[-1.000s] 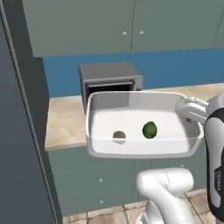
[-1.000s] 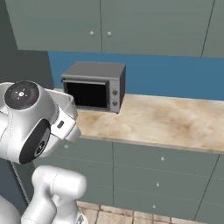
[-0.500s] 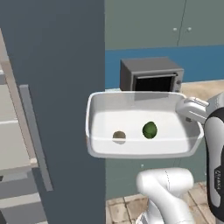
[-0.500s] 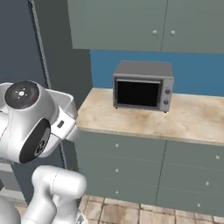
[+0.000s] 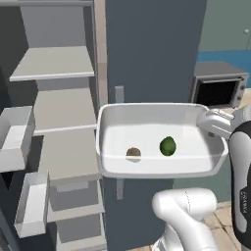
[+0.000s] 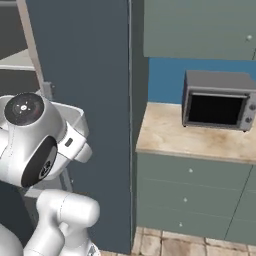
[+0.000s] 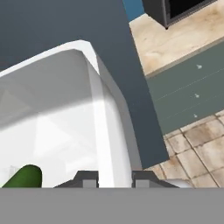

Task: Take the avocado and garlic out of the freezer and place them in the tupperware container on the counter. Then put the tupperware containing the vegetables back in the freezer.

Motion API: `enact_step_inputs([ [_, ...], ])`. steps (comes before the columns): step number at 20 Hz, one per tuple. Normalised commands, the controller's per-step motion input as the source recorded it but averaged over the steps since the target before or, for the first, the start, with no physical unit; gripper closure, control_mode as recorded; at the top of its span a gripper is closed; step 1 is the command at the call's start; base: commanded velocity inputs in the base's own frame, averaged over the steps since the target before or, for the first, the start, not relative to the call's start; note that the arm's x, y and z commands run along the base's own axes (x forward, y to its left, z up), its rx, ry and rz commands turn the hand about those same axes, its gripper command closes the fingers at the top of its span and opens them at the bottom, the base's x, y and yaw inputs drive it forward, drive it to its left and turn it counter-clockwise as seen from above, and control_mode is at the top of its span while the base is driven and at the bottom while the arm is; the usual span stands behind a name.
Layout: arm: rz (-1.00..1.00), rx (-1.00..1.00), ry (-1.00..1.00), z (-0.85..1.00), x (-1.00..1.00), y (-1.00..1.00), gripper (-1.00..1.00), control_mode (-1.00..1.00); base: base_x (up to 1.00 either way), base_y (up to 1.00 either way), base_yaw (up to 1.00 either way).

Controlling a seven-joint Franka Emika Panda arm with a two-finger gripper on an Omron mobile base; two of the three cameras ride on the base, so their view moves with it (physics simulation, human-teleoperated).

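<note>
You have the shallow white rectangular tub (image 5: 159, 142) clamped by its right rim in the gripper (image 7: 114, 180), mid-frame. Dark green avocado (image 5: 167, 146) and tan garlic (image 5: 133, 153) lie inside. Remaining: shelve it in the open blue-grey freezer (image 5: 63, 117), frame left.

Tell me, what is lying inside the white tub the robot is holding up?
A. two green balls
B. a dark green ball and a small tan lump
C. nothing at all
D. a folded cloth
B: the tupperware container holds the dark green avocado and, apart to its left, the tan garlic.
</note>
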Motion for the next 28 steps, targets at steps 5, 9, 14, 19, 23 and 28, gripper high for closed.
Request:
enact_step_inputs([
  [5, 0.0, 0.0, 0.0, 0.0, 0.0, 0.0, 1.0, 1.0, 0.01, 0.7, 0.0],
  [9, 0.0, 0.0, 0.0, 0.0, 0.0, 0.0, 1.0, 1.0, 0.23, 0.47, -0.01],
  [14, 0.0, 0.0, 0.0, 0.0, 0.0, 0.0, 1.0, 1.0, 0.45, 0.37, -0.04],
  [19, 0.0, 0.0, 0.0, 0.0, 0.0, 0.0, 1.0, 1.0, 0.51, 0.29, -0.05],
  [23, 0.0, 0.0, 0.0, 0.0, 0.0, 0.0, 1.0, 1.0, 0.1, 0.56, -0.02],
  [28, 0.0, 0.0, 0.0, 0.0, 0.0, 0.0, 1.0, 1.0, 0.0, 0.6, -0.01],
])
